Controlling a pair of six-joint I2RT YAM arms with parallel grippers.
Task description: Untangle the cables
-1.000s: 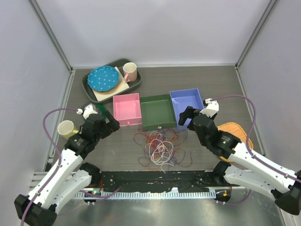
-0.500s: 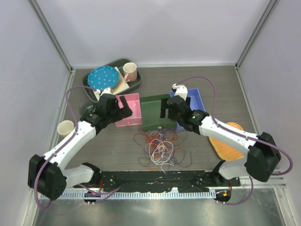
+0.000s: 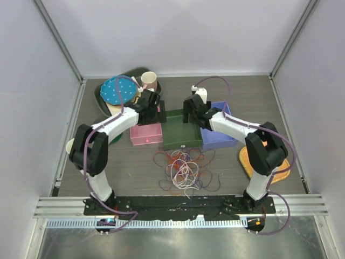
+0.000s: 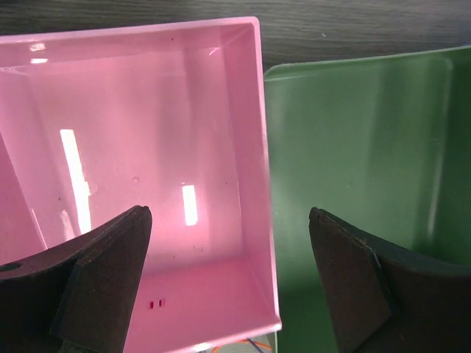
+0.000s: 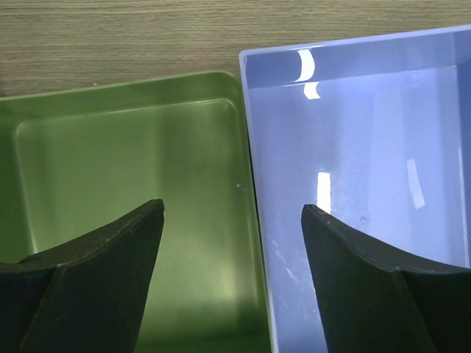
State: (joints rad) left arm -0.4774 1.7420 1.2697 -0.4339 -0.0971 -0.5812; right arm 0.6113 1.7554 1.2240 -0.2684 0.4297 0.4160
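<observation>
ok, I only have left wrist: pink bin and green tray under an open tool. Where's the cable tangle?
Observer: The cables lie in one loose pile on the table, on the arm-base side of the green tray, outside every bin.
Operator: right tool?
Observer: The right tool is open and empty, over the seam between the green tray and the blue bin.
Operator: what's past the pink bin?
Observer: A dark tray at the back left, holding a blue dotted plate and a pink cup.
</observation>
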